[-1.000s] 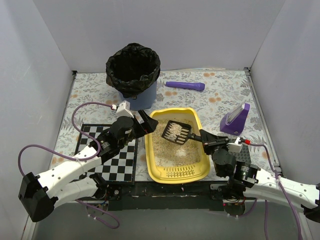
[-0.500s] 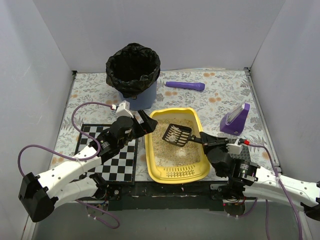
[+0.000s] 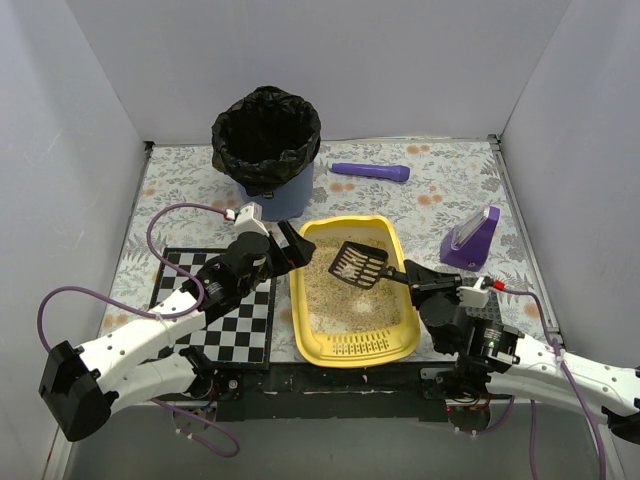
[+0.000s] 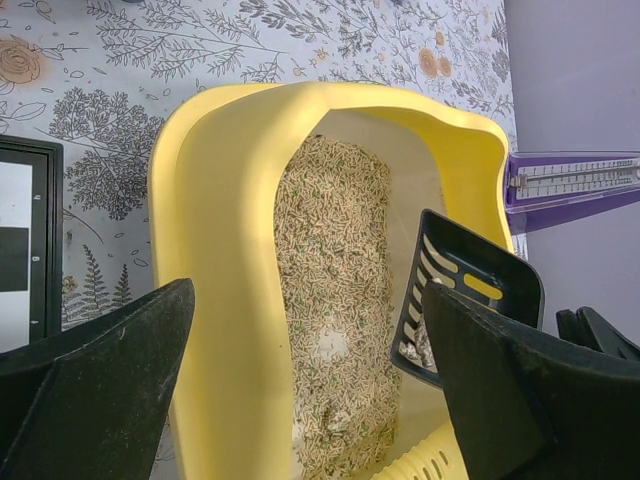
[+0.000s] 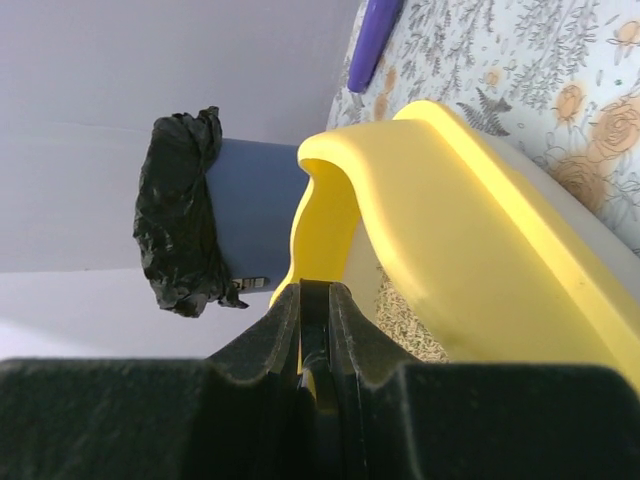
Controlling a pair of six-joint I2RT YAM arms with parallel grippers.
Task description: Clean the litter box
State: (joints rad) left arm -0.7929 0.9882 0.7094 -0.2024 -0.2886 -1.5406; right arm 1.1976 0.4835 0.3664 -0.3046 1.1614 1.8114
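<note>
Currently the right gripper (image 3: 412, 277) clamps one black slotted scoop (image 3: 358, 264) above one yellow plastic litter box (image 3: 299, 300); the left gripper (image 3: 292, 246) stands spread. The scoop's load has thinned.

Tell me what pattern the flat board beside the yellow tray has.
Black-and-white checks on the board, clearest in the top view.
</note>
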